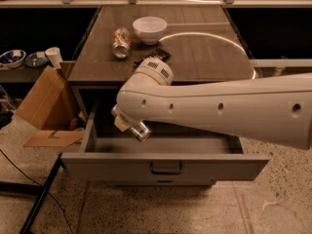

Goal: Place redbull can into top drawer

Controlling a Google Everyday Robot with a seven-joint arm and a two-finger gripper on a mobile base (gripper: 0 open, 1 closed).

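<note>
The redbull can (140, 130) shows only its silver end and part of its side, poking out from under my big white arm. It hangs tilted over the left part of the open top drawer (97, 164), inside the drawer's opening and above its floor. My gripper (122, 120) is mostly hidden under the arm, just left of the can, and carries it. The drawer is pulled well out, with a dark pull handle (166, 168) at the middle of its grey front panel.
On the countertop (204, 57) behind lie an orange-tan and silver can (121, 42), a white bowl (149, 29) and a small dark object (153, 57). An open cardboard box (44, 101) stands on the floor at the left. Dishes (12, 57) and a cup (52, 56) sit on a low shelf.
</note>
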